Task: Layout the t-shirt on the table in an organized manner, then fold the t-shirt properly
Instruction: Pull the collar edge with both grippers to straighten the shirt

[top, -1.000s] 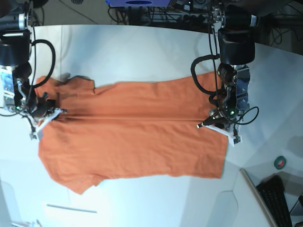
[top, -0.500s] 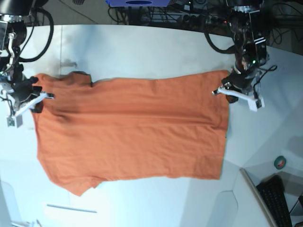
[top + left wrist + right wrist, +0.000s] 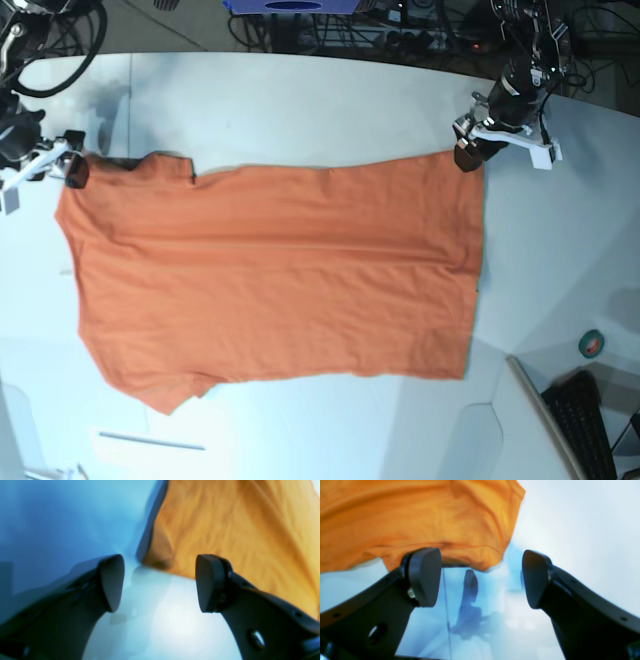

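Observation:
The orange t-shirt (image 3: 275, 270) lies spread flat on the white table (image 3: 300, 110), sleeves toward the left and hem toward the right. My left gripper (image 3: 507, 148) hovers at the hem's far corner. In the left wrist view it (image 3: 160, 582) is open, with bare table between the fingers and the t-shirt (image 3: 225, 530) just ahead. My right gripper (image 3: 40, 175) is at the far sleeve. Seen from the right wrist it (image 3: 480, 577) is open too, with the t-shirt's (image 3: 420, 517) sleeve edge just beyond the fingertips. Neither holds cloth.
A green tape roll (image 3: 592, 343) and a black keyboard (image 3: 590, 425) sit at the lower right on the table. Cables (image 3: 420, 35) and a blue object (image 3: 290, 6) run along the back. A thin dark seam (image 3: 446, 600) crosses the tabletop.
Both grippers let go at the t-shirt's middle, then travelled empty out to its far edge. They are now open, and the shirt lies flatter.

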Motion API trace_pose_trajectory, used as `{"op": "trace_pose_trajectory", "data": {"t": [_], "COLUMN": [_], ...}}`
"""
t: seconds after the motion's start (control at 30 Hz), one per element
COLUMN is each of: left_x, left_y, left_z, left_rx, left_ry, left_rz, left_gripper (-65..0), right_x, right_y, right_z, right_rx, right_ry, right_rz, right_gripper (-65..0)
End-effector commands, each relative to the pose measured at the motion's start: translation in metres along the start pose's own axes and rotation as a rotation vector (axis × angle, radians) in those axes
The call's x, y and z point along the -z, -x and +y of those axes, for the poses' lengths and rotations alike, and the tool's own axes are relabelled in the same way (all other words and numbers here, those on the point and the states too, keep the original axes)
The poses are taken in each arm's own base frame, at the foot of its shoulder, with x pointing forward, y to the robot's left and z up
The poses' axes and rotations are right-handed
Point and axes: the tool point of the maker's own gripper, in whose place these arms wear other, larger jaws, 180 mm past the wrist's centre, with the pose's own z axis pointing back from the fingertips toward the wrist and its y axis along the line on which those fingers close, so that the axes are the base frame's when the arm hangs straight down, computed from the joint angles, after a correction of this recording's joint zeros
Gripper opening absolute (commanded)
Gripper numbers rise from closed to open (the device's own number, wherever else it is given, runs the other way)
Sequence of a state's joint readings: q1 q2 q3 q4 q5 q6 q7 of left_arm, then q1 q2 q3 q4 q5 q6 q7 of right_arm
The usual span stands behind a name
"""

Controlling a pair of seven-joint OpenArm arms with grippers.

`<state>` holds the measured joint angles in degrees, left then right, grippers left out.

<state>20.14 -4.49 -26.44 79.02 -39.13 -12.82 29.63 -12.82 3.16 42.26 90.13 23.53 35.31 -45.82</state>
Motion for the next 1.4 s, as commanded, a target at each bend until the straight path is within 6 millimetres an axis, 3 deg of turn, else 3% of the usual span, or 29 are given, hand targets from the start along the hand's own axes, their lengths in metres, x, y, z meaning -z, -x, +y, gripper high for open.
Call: {"op": "trace_pose_trajectory", "data": {"t": [0.0,0.2,0.27,0.47,0.53,0.67,0.73,0.8,0.9,1.17,1.37], "left_x": [0.001,0.015,0.016,0.015,0.015,0.014,0.013,0.012,0.008,-0.019,-0.038], "left_y": [0.002,0.009,0.008,0.004,0.004,0.0,-0.003,-0.003,-0.003,-0.009,-0.007], "left_z": [0.003,0.002,0.002,0.006,0.006,0.009,0.01,0.011,0.018,0.012,0.018], "left_rx": [-0.001,-0.028,-0.031,-0.029,-0.029,-0.015,-0.009,-0.007,0.005,0.073,0.122], "left_ry": [-0.002,-0.002,-0.001,-0.009,-0.009,-0.013,-0.015,-0.016,-0.029,-0.018,-0.033], "left_rz": [0.012,0.038,0.037,0.03,0.03,0.028,0.023,0.024,0.031,-0.002,0.005], "left_gripper": [-25.2,-29.0,-33.2,-65.0,-65.0,-65.0,-65.0,-65.0,-65.0,-65.0,-65.0], "right_x": [-0.001,0.013,0.02,0.044,0.045,0.05,0.05,0.049,0.047,0.029,0.002], "right_y": [-0.01,0.006,0.005,0.012,0.015,0.028,0.034,0.035,0.034,0.058,0.074], "right_z": [-0.003,-0.029,-0.035,-0.038,-0.036,-0.014,-0.011,-0.012,-0.015,-0.019,-0.006], "right_rx": [-0.007,0.149,0.164,0.241,0.237,0.147,0.142,0.145,0.149,0.099,0.029], "right_ry": [-0.002,0.014,0.006,-0.035,-0.044,-0.114,-0.118,-0.118,-0.111,-0.084,-0.054], "right_rz": [-0.034,-0.01,0.004,0.054,0.065,0.118,0.131,0.128,0.127,0.234,0.266], "right_gripper": [-21.0,-21.2,-21.2,-21.0,-21.2,-21.9,-25.2,-37.7,-65.0,-65.0,-65.0]}}
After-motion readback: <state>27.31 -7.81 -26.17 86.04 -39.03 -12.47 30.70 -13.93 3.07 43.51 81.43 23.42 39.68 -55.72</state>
